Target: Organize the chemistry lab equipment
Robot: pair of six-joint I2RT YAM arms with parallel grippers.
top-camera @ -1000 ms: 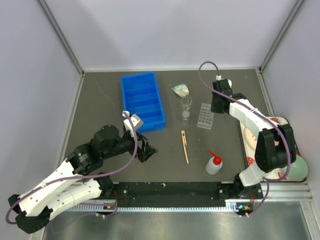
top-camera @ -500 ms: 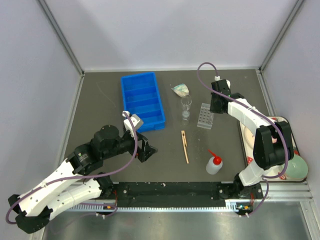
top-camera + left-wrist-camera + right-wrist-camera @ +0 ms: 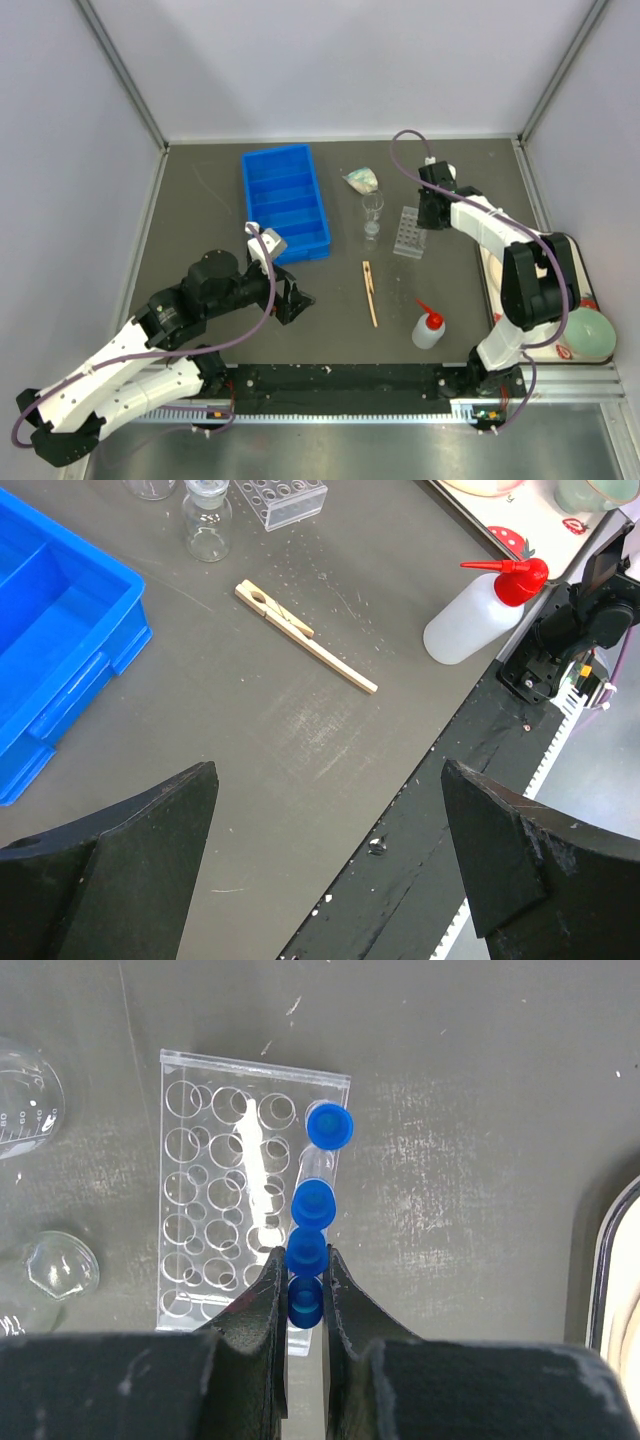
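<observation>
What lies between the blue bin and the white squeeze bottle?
The wooden clamp, lying flat, touching neither; clearest in the left wrist view.

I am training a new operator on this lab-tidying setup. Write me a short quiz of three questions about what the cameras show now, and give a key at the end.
1. True or false: the left gripper is open and holds nothing.
2. Fill the gap: the right gripper is shut on a ____ with a blue cap.
3. In the right wrist view, how many blue caps show in a line at the tube rack?
Key: 1 true; 2 tube; 3 four.
</observation>
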